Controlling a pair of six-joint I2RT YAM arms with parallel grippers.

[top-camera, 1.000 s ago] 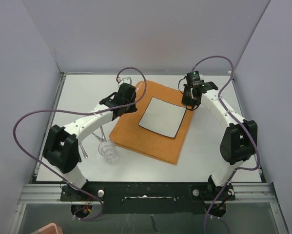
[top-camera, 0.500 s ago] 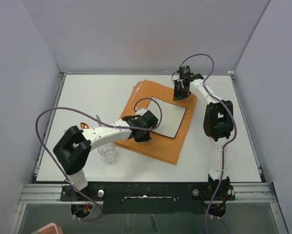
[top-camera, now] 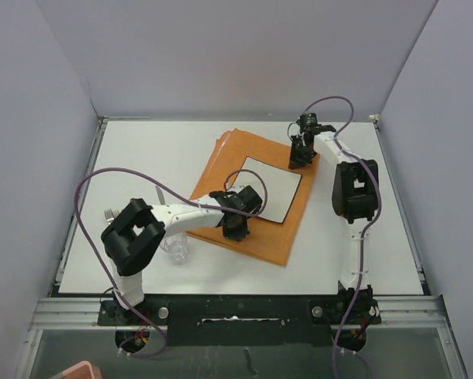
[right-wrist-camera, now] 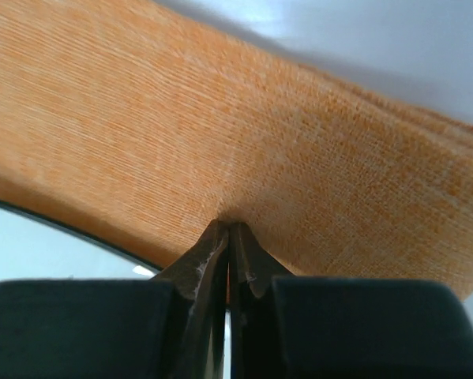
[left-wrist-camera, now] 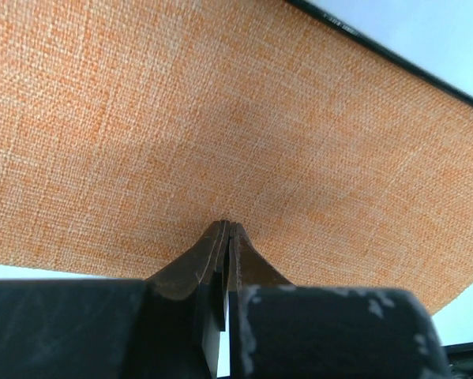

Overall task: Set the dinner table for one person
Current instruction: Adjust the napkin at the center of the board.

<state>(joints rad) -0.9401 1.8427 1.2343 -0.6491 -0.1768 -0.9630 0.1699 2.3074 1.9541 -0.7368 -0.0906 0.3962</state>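
Observation:
The dinner table (top-camera: 141,150) is a white tabletop. An orange cloth mat (top-camera: 275,241) lies slanted at its middle, with a square white plate (top-camera: 268,188) on it. My left gripper (top-camera: 236,223) is shut, its tips pressed on the mat by the plate's near-left corner. In the left wrist view the shut gripper (left-wrist-camera: 227,227) touches the cloth (left-wrist-camera: 220,118), with the plate's dark rim (left-wrist-camera: 394,57) beyond. My right gripper (top-camera: 298,158) is shut on nothing at the mat's far right corner. In the right wrist view the gripper (right-wrist-camera: 228,227) presses on the cloth (right-wrist-camera: 260,134).
A clear glass (top-camera: 175,246) stands near the left arm's base, left of the mat. A fork (top-camera: 110,213) and a knife (top-camera: 160,195) lie on the table to the left. Grey walls close in three sides.
My left gripper moved from the mat's far left corner to the cloth at the plate's near-left corner. My right gripper shifted to the mat's far right corner. Mat and plate stayed about where they were.

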